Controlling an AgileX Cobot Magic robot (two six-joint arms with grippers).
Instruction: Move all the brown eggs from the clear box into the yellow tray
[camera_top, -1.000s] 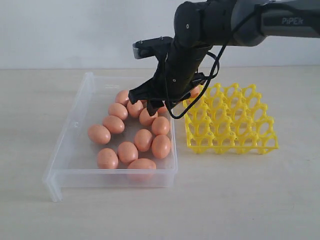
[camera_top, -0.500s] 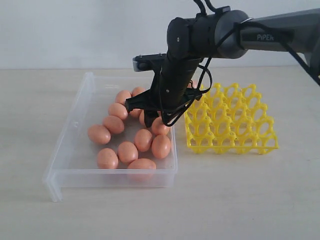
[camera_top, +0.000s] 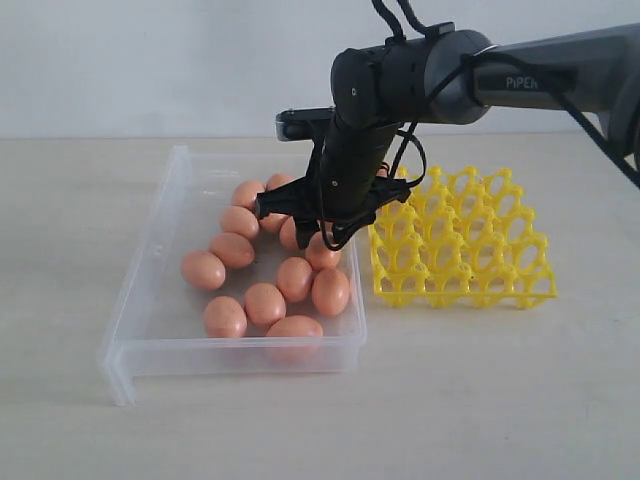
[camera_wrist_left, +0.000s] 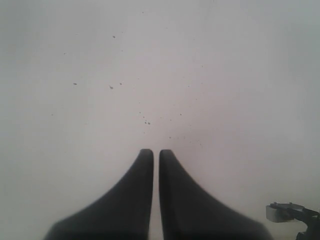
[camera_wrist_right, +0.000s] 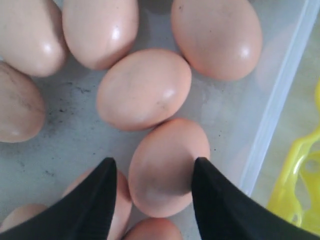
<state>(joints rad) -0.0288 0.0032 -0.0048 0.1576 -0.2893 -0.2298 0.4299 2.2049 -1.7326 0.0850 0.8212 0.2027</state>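
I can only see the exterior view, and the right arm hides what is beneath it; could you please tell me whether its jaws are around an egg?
Observer: Yes. The right wrist view shows the right gripper with its jaws astride one brown egg lying on the floor of the clear box.
Operator: Are they clamped on it?
Observer: Not both: the jaw nearer the box wall touches it, the other shows a slight gap.
Operator: And the left arm?
Observer: The left gripper has its jaws shut, empty, over a pale surface.
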